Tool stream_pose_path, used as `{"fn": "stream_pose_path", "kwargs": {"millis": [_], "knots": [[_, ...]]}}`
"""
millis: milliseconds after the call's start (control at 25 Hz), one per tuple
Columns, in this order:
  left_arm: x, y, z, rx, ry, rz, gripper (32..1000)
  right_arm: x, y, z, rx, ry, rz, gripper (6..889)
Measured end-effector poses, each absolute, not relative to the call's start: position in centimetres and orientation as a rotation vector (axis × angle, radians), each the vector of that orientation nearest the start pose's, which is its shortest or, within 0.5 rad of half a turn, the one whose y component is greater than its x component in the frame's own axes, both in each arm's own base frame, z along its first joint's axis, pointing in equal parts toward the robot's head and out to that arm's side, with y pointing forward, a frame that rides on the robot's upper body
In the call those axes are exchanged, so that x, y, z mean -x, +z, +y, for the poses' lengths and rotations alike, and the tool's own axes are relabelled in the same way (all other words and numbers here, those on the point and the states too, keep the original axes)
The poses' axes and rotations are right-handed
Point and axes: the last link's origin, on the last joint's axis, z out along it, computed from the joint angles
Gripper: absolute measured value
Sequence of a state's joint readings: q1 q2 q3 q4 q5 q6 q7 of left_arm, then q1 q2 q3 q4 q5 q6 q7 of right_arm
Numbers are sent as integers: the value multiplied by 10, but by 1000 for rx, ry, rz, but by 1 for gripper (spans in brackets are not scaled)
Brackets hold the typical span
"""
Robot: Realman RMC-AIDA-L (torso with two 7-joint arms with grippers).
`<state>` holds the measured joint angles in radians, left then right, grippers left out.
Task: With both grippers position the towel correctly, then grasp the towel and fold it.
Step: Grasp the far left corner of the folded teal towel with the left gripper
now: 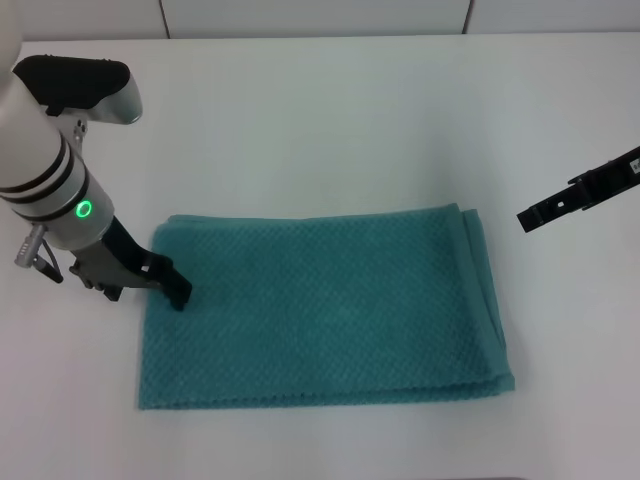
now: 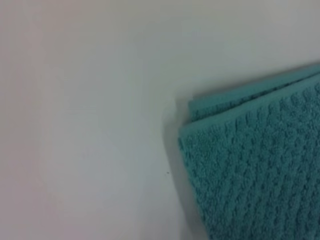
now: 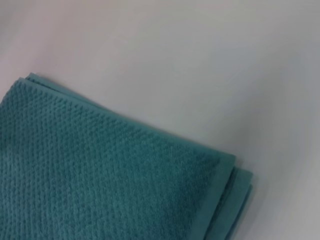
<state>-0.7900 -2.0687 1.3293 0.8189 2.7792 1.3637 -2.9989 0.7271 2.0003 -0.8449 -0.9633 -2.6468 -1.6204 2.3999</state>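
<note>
In the head view the left arm runs off the left edge, so only its lower section with the green ring shows. The left hand (image 1: 160, 283) sits at the towel (image 1: 320, 305) near its left edge; its fingers are parted and do not pinch the cloth. The right hand (image 1: 560, 205) enters from the right edge, its arm wholly cut off, and its finger state cannot be told. The left wrist view shows only a corner of the towel, the right one a whole side with two corners, the rest cut by the edges, and neither shows its own fingers. The surface (image 1: 330, 120) runs past every edge but the head view's top one.
</note>
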Motion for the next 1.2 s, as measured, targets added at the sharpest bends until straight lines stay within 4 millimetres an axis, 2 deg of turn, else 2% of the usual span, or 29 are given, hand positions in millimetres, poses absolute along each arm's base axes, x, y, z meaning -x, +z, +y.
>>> {"fn": "stream_pose_path", "kwargs": {"millis": [320, 1200], "knots": [[244, -29, 381, 2076, 600, -1573, 862, -250, 53, 378, 2465, -280, 1394, 856], [249, -34, 382, 2085, 627, -1484, 859, -252, 51, 376, 2466, -282, 1410, 856]]}}
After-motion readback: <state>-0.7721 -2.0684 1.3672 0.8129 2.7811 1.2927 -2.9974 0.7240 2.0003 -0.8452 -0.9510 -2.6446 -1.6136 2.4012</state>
